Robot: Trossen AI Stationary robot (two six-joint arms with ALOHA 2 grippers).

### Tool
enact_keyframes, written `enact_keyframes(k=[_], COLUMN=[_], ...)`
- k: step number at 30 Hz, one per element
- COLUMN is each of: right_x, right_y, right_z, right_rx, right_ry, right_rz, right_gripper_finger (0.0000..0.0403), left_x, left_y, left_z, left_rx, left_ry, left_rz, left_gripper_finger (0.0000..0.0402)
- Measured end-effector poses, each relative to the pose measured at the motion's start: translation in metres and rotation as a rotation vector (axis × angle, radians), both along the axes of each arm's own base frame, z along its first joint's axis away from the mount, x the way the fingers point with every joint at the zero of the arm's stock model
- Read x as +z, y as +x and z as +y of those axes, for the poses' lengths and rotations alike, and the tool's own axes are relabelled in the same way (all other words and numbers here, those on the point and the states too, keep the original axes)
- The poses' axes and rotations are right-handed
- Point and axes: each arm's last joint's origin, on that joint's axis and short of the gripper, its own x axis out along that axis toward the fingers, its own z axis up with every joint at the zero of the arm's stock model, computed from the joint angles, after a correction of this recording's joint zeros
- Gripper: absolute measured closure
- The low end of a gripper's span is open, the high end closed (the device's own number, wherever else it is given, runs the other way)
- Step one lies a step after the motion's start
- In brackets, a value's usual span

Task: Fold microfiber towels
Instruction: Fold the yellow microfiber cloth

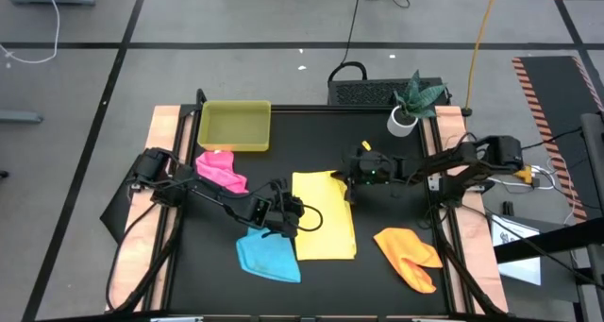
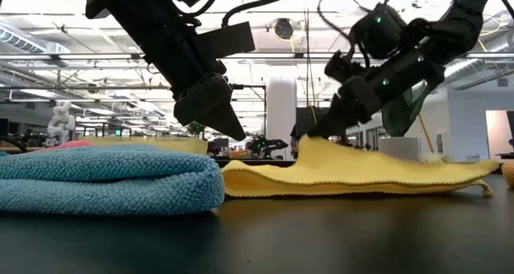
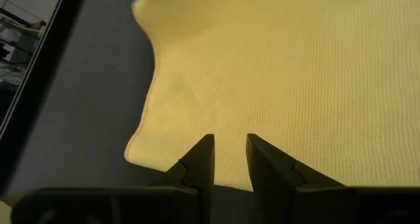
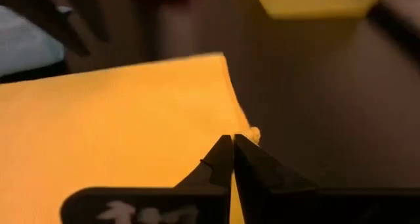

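The yellow towel [image 1: 326, 218] lies spread at the table's middle. My right gripper [image 4: 231, 140] is shut on its far right corner. My left gripper [image 3: 230, 145] hovers just above the towel's left edge, its fingers a narrow gap apart with nothing between them. The sky blue towel [image 1: 269, 256] lies folded at the near left, next to the yellow one. The pink towel [image 1: 222, 169] lies bunched at the far left, and the orange towel [image 1: 408, 256] lies crumpled at the near right. My right gripper pinches the yellow towel's far right corner [image 4: 252, 133] between its two fingertips. The fingers slant down at it from the table's right side. In the low view the held corner [image 2: 312, 145] stands raised above the table while the rest of the towel lies flat.
A yellow-green tray [image 1: 234, 126] stands at the far left of the black mat. A potted plant [image 1: 411, 105] stands at the far right corner. Wooden strips edge the table on the left and right.
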Motion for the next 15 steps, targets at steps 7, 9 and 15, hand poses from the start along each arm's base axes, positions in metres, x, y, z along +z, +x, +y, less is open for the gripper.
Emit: enact_keyframes(k=[7,9,15], right_x=[0.010,0.009,-0.001], right_y=[0.001,0.000,-0.007], right_z=[0.014,0.011,-0.004], right_rx=[0.079,0.006,-0.121], right_ry=[-0.281,-0.312,-0.303], right_rz=[0.006,0.030,0.142], right_gripper_finger=[0.0402,0.0402,0.0402], left_x=[0.000,0.000,0.000], left_y=[0.000,0.000,0.000], left_z=[0.000,0.000,0.000], left_rx=[-0.002,-0.002,-0.002], left_ry=[0.003,0.003,0.003], left_rz=[0.004,0.004,0.004], left_gripper_finger=[0.0309,0.0309,0.0309])
